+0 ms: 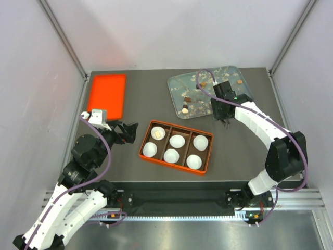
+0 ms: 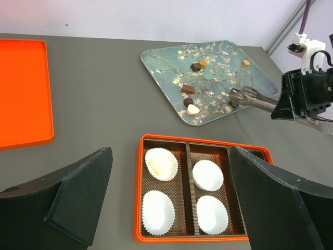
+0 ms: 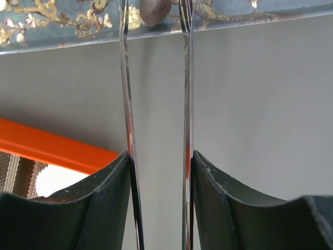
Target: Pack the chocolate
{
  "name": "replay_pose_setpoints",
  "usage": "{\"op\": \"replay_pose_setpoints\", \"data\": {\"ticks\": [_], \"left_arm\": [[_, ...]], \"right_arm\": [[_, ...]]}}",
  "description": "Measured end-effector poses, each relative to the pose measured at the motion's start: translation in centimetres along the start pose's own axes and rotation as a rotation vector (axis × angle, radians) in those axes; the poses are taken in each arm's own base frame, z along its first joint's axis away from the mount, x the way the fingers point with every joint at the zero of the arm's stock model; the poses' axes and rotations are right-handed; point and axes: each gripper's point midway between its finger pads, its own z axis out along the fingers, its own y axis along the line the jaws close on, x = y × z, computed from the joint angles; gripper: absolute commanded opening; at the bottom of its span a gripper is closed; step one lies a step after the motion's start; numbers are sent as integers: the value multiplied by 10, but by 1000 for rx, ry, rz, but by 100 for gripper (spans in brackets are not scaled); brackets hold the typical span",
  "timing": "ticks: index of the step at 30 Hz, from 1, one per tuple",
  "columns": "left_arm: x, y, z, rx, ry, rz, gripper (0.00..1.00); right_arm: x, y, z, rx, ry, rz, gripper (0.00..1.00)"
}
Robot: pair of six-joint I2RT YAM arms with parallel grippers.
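Observation:
Several chocolate pieces lie on the blossom-printed tray point(image 1: 177, 83): dark and mid-brown ones point(image 2: 188, 89), point(image 2: 195, 66) and a pale one point(image 2: 193, 109). One pale piece point(image 2: 157, 166) sits in a white paper cup in the orange box point(image 1: 143, 152). My right gripper point(image 3: 159, 156) is shut on metal tongs point(image 3: 126, 104). The tong arms stand apart, with a dark chocolate point(image 3: 154, 13) between their tips at the tray's near edge. My left gripper point(image 2: 169, 156) hangs open and holds nothing, just left of the box point(image 2: 139, 208).
A flat orange lid point(image 1: 107, 95) lies at the back left. The box holds several white paper cups point(image 1: 177, 141) in three brown compartments. The right arm point(image 1: 260, 125) arcs over the table's right side. Metal frame posts stand at the back corners.

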Motion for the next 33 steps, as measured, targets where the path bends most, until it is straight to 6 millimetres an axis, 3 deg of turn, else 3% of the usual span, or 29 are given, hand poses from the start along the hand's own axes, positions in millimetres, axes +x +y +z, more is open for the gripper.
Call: {"op": "replay_pose_setpoints", "data": {"ticks": [11, 20, 33], "left_arm": [[0, 0, 0, -3, -1, 0, 99], [0, 1, 0, -4, -1, 0, 99], [2, 1, 0, -5, 2, 1, 99]], "right_arm": [[4, -3, 19, 11, 27, 9, 47], [6, 2, 23, -14, 38, 10, 47], [9, 5, 29, -21, 56, -4, 38]]}}
